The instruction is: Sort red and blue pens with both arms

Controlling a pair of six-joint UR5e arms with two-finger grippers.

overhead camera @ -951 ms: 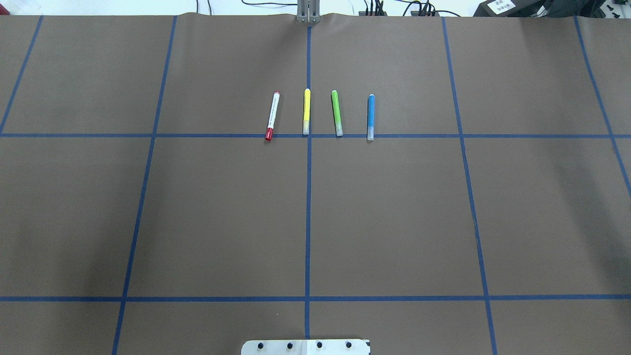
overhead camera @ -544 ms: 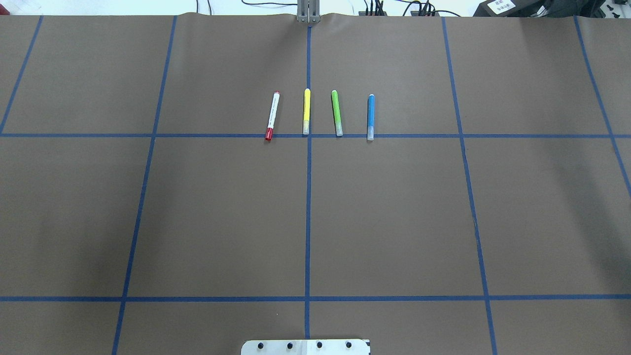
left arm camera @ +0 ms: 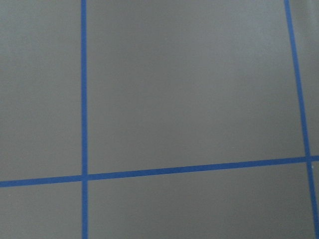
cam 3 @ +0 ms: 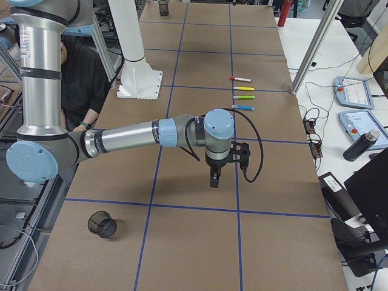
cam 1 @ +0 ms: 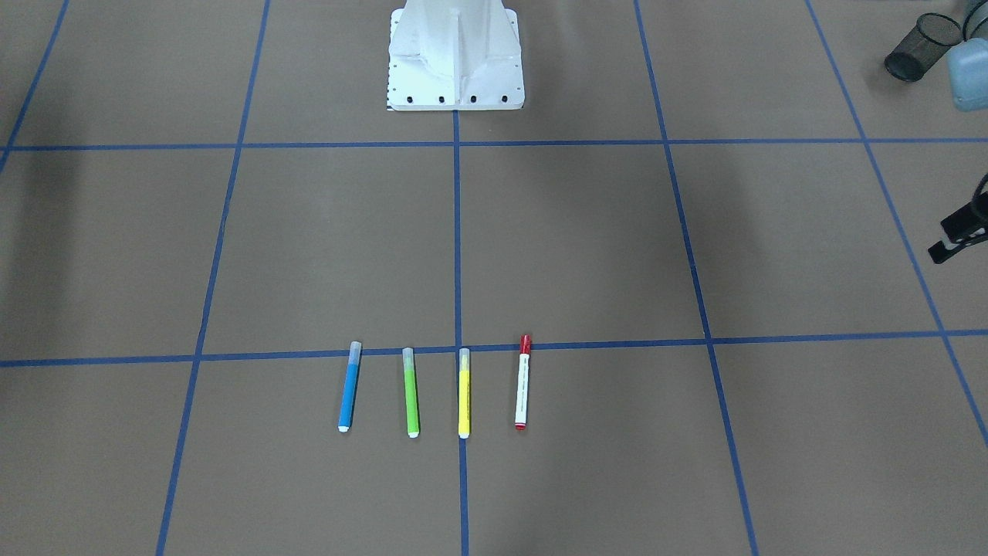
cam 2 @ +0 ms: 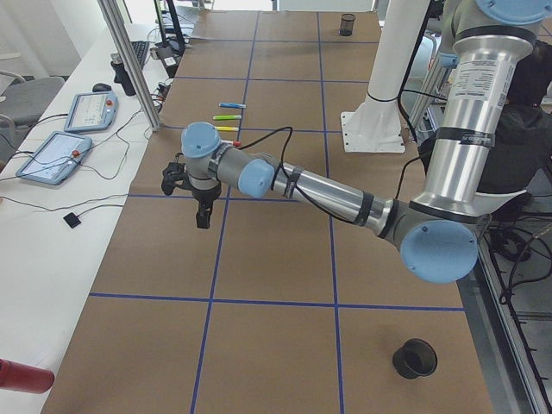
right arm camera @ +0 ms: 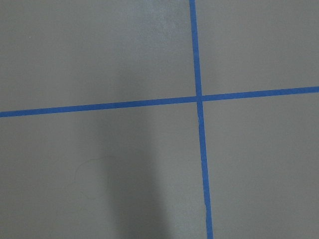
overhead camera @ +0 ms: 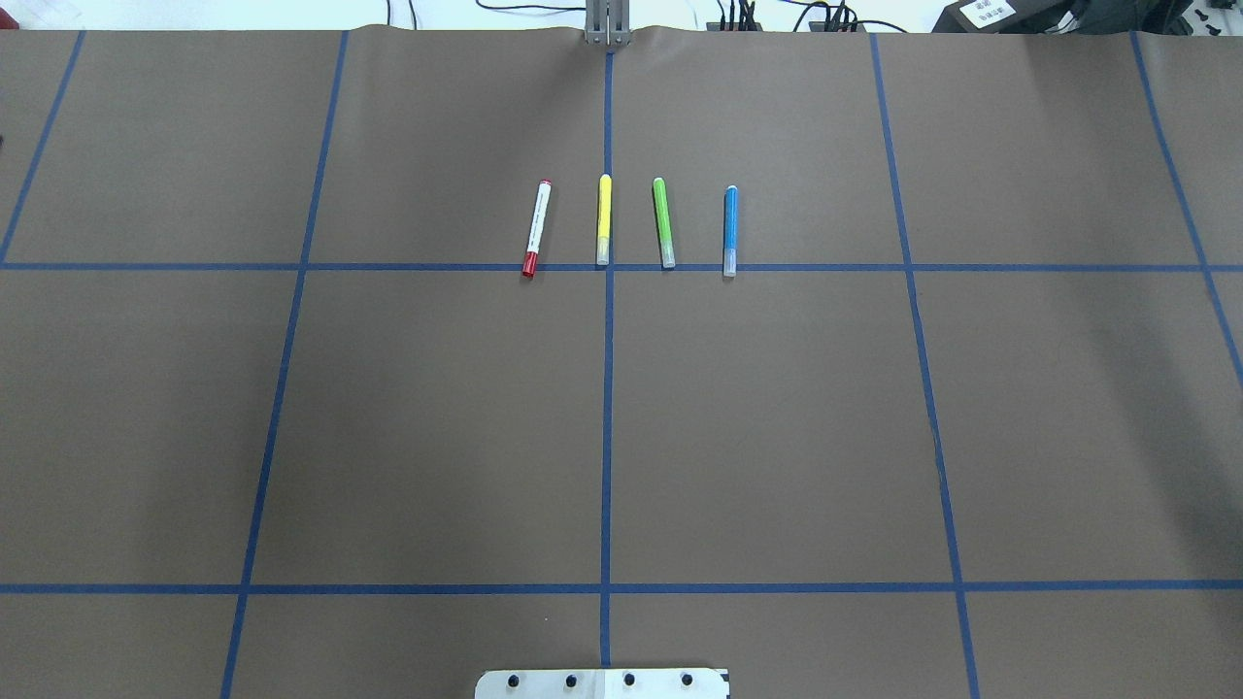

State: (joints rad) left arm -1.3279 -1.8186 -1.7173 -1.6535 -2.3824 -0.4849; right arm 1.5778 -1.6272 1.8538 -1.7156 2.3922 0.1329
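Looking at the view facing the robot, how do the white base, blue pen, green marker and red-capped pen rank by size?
1. white base, largest by far.
2. red-capped pen, blue pen and green marker: about equal length, too close to rank.

Markers [overhead camera: 604,220] between pens [overhead camera: 730,230], all in row on table [overhead camera: 777,437]

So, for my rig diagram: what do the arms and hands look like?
Both the left arm and right arm are silver-grey tubes with pale blue joint caps and black cables; the left hand and right hand are black.
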